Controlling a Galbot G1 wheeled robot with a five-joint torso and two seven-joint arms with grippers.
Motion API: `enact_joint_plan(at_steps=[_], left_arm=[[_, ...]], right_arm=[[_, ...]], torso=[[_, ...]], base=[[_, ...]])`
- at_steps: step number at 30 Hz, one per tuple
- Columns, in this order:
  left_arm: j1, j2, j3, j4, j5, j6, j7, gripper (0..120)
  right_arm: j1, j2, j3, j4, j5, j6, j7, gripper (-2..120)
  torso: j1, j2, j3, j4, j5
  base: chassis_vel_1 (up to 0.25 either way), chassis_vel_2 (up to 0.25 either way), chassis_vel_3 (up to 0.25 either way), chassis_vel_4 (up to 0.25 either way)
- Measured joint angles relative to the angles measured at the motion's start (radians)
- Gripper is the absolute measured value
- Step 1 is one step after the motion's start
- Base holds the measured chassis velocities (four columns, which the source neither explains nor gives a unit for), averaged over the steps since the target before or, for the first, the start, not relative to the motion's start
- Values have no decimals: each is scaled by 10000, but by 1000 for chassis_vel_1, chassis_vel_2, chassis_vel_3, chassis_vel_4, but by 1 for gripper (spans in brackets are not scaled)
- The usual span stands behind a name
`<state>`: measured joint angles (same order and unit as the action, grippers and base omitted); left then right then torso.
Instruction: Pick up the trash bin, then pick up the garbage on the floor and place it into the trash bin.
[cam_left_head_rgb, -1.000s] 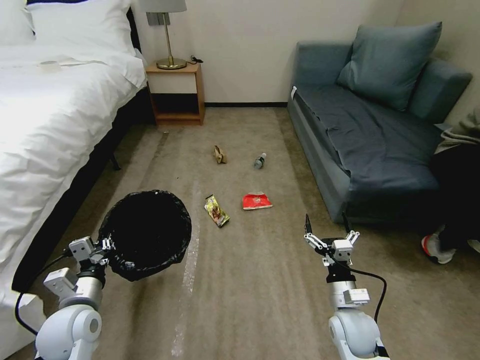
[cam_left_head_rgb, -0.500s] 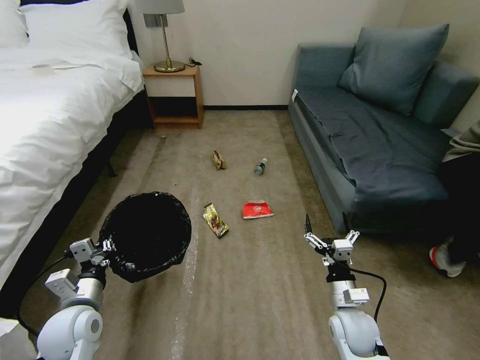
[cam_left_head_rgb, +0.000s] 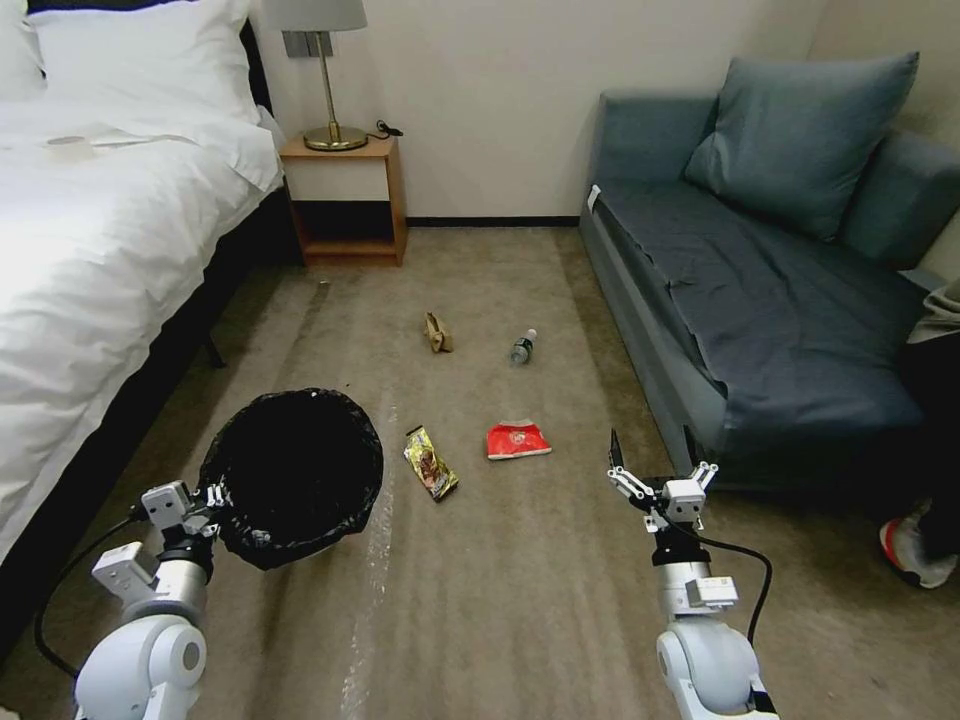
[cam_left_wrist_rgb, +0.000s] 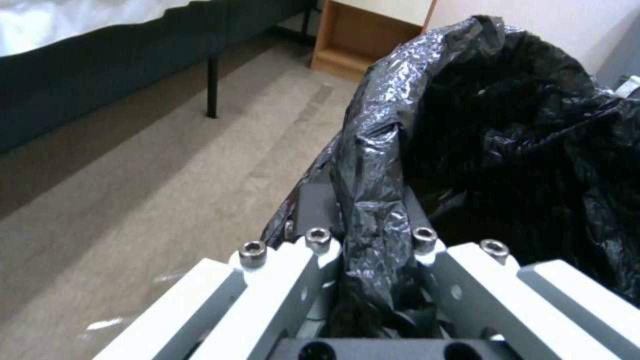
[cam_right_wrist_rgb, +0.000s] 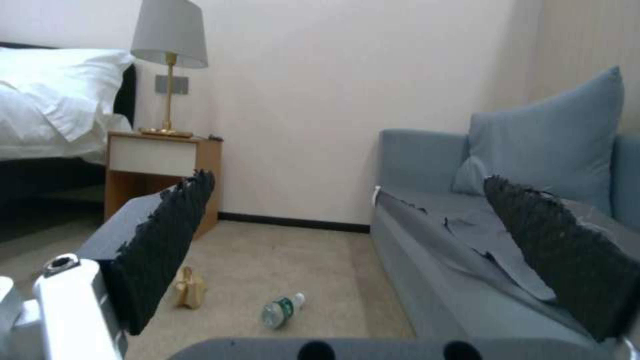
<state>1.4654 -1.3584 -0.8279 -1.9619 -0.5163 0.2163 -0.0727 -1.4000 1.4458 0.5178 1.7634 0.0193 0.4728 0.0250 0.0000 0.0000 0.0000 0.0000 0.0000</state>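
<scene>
My left gripper (cam_left_head_rgb: 215, 497) is shut on the near rim of the trash bin (cam_left_head_rgb: 295, 470), which hangs above the carpet at the lower left; the black bag (cam_left_wrist_rgb: 380, 165) is pinched between its fingers (cam_left_wrist_rgb: 313, 210). The garbage lies on the carpet ahead: a gold-and-dark wrapper (cam_left_head_rgb: 431, 463), a red packet (cam_left_head_rgb: 517, 440), a tan paper bag (cam_left_head_rgb: 437, 333) (cam_right_wrist_rgb: 189, 287) and a clear bottle (cam_left_head_rgb: 522, 347) (cam_right_wrist_rgb: 283, 310). My right gripper (cam_left_head_rgb: 652, 450) is open, held above the floor to the right of the red packet, with nothing between its fingers (cam_right_wrist_rgb: 167, 240).
A white bed (cam_left_head_rgb: 90, 260) runs along the left, a blue sofa (cam_left_head_rgb: 770, 290) along the right. A wooden nightstand (cam_left_head_rgb: 345, 195) with a lamp stands at the back wall. A person's shoe (cam_left_head_rgb: 915, 550) is at the far right. The litter lies in the carpeted aisle between bed and sofa.
The whole picture has shifted downward and the litter sits lower and nearer, so the camera has moved forward. Both arms hold the same pose; the bin stays in the left gripper.
</scene>
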Motion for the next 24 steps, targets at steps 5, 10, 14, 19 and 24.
enact_joint_plan(at_steps=[5, 10, 14, 19, 24], left_arm=[[-30, -7, 2, 8, 84, 5, 7, 4], [-11, -13, 1, 10, 90, 6, 11, 4], [-7, -23, 2, 19, 92, 6, 12, 4], [37, -26, 1, 21, 95, -6, 32, 4], [83, 0, -30, 22, 92, -25, 55, 4]], right_arm=[[18, 8, 11, -17, 14, -13, 0, 100], [9, 12, 31, -24, 38, -13, 0, 100], [-5, 8, 46, -1, 57, -12, 0, 100], [-57, 4, 57, 23, 61, -9, -5, 100], [-104, 4, 6, 27, 61, -9, -14, 100]], torso=[[0, 0, 0, 0, 0], [0, 0, 0, 0, 0], [0, 0, 0, 0, 1], [0, 0, 0, 0, 0], [0, 0, 0, -1, -1]], base=[[-116, 102, 104, -110], [-98, 111, 102, -107], [-100, 105, 101, -89], [-117, 107, 93, -111], [-122, 114, 126, -123]])
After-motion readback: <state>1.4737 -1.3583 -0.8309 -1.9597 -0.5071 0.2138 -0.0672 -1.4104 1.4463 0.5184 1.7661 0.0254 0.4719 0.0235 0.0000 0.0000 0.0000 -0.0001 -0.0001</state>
